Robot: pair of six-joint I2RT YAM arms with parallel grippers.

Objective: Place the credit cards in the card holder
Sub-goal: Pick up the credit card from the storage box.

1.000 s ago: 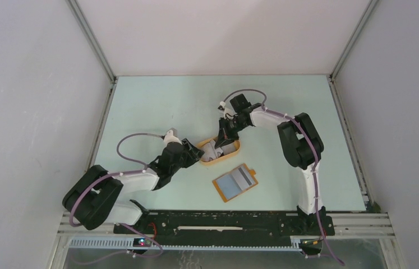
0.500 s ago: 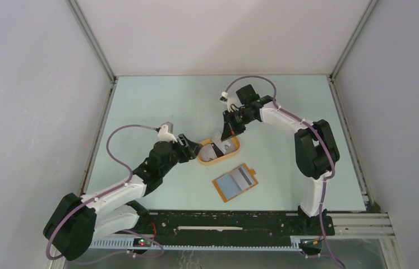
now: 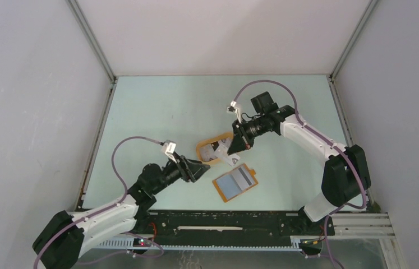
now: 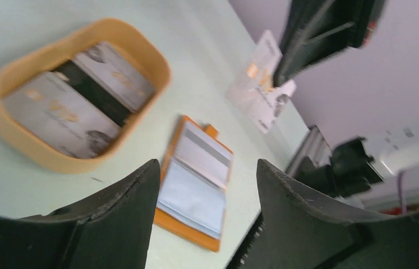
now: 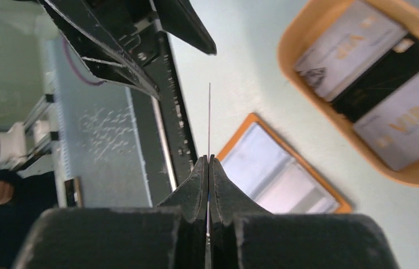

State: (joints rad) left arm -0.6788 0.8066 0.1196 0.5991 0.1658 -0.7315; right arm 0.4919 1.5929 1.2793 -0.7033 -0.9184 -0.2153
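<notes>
Potentially, the credit card (image 4: pixel 260 84) pinched in the right gripper (image 5: pixel 208 162) is knocked askew against the card holder (image 3: pixel 235 182), unbraced by the wide, empty left gripper (image 3: pixel 200 169).

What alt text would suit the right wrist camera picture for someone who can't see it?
The right gripper, shut on a thin credit card seen edge-on, hangs over the table. Beside it lies the open orange card holder; at upper right, an orange tray holds three more cards.
</notes>
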